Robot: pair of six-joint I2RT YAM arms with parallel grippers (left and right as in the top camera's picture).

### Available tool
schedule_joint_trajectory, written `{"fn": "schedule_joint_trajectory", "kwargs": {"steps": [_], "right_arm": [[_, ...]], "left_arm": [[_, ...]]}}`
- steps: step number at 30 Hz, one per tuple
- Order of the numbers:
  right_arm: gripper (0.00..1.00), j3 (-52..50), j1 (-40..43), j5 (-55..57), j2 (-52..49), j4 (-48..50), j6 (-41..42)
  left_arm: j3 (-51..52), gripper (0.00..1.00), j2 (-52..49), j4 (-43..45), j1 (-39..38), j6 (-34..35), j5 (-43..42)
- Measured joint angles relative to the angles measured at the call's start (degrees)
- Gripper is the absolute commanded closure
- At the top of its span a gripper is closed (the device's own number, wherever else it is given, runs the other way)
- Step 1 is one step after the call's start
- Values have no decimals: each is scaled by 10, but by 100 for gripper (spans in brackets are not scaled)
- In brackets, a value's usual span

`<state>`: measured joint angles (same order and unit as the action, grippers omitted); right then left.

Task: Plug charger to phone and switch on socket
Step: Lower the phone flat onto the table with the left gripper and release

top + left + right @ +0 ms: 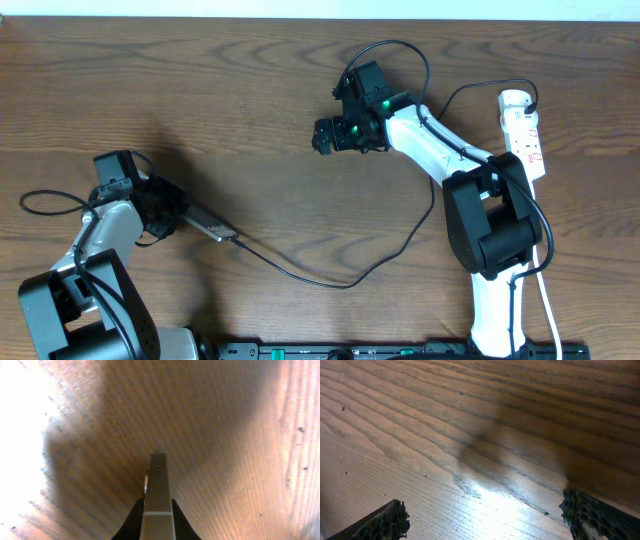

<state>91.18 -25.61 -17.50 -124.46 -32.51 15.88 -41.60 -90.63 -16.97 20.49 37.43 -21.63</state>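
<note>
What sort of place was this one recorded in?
Probably a robot test bench rather than a home: a left arm and a right arm at a wood-grain table, with the socket, the charger and the phone as props.

Nothing here can actually be read. The power strip (522,125), out at two o'clock in the overhead view, carries small red marks too tiny to make out. The phone (208,227), at eight o'clock, shows its face at a steep slant, with no legible lettering.
</note>
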Motion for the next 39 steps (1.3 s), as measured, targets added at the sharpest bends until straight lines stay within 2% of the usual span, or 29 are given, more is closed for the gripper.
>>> {"fn": "schedule_joint_trajectory", "kwargs": {"steps": [10, 13, 14, 20, 23, 27, 36, 38, 39], "right_arm": [[1, 0, 0, 0, 0, 0, 0], [1, 0, -2, 0, 0, 0, 0], [1, 0, -2, 0, 0, 0, 0], [1, 0, -3, 0, 0, 0, 0], [1, 0, -3, 0, 0, 0, 0], [1, 0, -3, 0, 0, 0, 0], [1, 0, -3, 0, 0, 0, 0], [1, 0, -3, 0, 0, 0, 0], [1, 0, -3, 0, 0, 0, 0]], "left_arm": [[1, 92, 0, 0, 0, 0, 10], [4, 83, 0, 2, 0, 0, 10], [6, 76, 0, 2, 0, 0, 10], [7, 73, 2, 3, 0, 0, 8], [7, 67, 2, 3, 0, 0, 7], [7, 51, 5, 5, 0, 0, 4], [7, 49, 10, 4, 0, -2, 3], [7, 44, 10, 4, 0, -2, 3], [7, 38, 10, 4, 0, -2, 3]]}}
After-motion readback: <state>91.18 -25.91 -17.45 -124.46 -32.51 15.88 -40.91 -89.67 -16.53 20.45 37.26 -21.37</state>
